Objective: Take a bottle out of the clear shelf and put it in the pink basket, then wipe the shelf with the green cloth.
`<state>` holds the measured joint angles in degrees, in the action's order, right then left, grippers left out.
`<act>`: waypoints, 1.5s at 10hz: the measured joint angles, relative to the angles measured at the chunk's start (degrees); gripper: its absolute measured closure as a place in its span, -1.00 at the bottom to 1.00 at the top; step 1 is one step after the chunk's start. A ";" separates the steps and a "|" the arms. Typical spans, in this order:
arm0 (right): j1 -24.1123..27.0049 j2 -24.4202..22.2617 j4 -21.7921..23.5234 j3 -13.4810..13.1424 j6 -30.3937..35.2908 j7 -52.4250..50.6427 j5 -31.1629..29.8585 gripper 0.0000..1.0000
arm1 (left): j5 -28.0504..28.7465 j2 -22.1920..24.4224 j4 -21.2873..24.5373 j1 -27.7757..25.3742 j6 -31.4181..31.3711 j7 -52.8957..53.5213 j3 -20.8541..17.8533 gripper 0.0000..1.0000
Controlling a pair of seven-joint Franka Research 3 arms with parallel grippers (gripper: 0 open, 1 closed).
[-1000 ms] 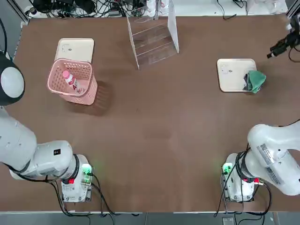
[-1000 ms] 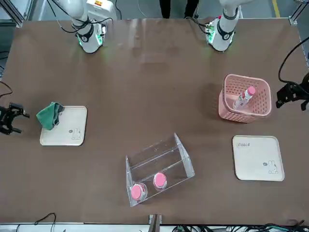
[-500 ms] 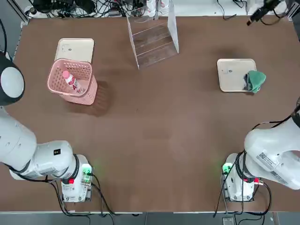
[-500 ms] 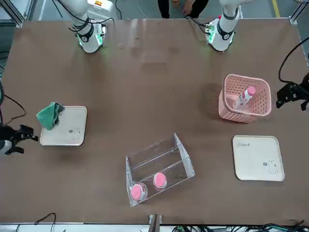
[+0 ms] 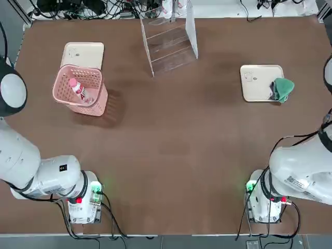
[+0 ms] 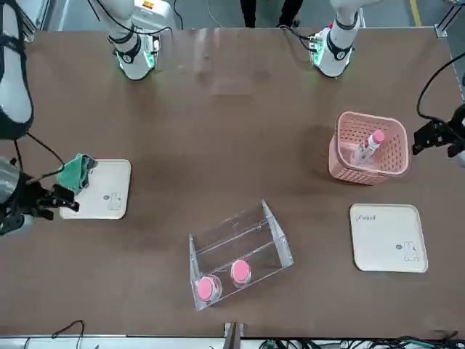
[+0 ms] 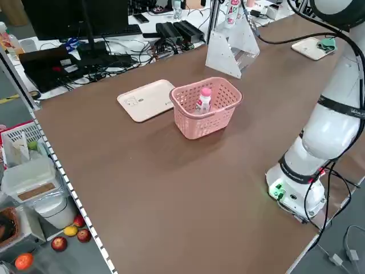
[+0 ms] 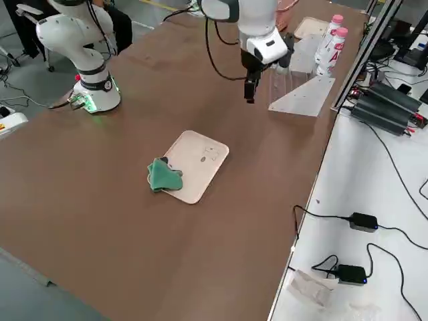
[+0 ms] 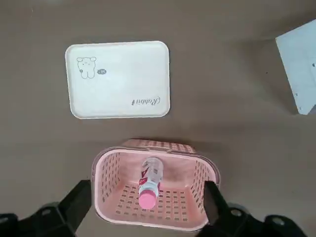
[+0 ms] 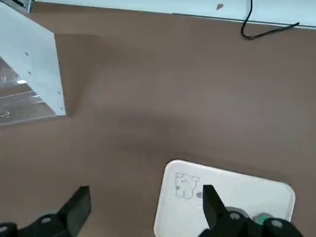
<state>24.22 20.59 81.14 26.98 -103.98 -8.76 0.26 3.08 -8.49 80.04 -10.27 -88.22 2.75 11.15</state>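
Near edge, robot side: both arm bases sit at the table's near edge, status lights green.

Left gripper (image 9: 143,217) hangs high over the pink basket (image 5: 79,90), pointing down, fingers (image 9: 74,205) spread wide, holding nothing. In the front view it shows at the table's edge (image 6: 439,136), beside the basket and not touching it.

The bottle (image 5: 79,90) is inside the pink basket, leaning tilted, pink cap up, red-lettered label showing. Just beyond the basket, a cream tray (image 5: 83,53) lies flat, bare.

Right gripper (image 10: 145,207) is up in the air on the right side of the table, between the clear shelf (image 5: 168,44) and the right-hand tray (image 5: 258,82), jaws wide apart, empty. Right side view shows it (image 8: 250,90) pointing down, well above the tabletop, clear of everything. Front view puts it (image 6: 43,200) just beside the tray's outer edge.

The green cloth (image 5: 282,89) lies bunched on the outer edge of that right-hand tray, partly overhanging onto the table, not touched by either gripper.

Far side: clear shelf stands near the table's far edge, roughly centred and angled slightly. Two more bottles (image 6: 221,280) with pink caps stand side by side on its far side. Beyond the table edge: cables (image 5: 88,9) and power gear.
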 joint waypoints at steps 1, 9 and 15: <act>-0.77 -2.30 -0.04 -0.24 2.33 2.03 0.00 -1.00 | -0.01 0.00 0.00 0.03 0.79 -0.41 0.03 -1.00; -25.76 -13.48 5.79 -32.65 9.16 6.40 3.98 -1.00 | -0.02 0.00 -0.01 -0.10 1.90 -0.43 0.04 -1.00; -25.99 -14.34 7.11 -31.27 8.66 9.15 2.78 -1.00 | -0.02 0.00 -0.01 -0.16 1.93 -0.43 0.01 -1.00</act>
<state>-1.77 6.25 88.25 -4.29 -95.32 0.39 3.04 3.06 -8.49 80.03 -10.43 -86.29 2.32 11.16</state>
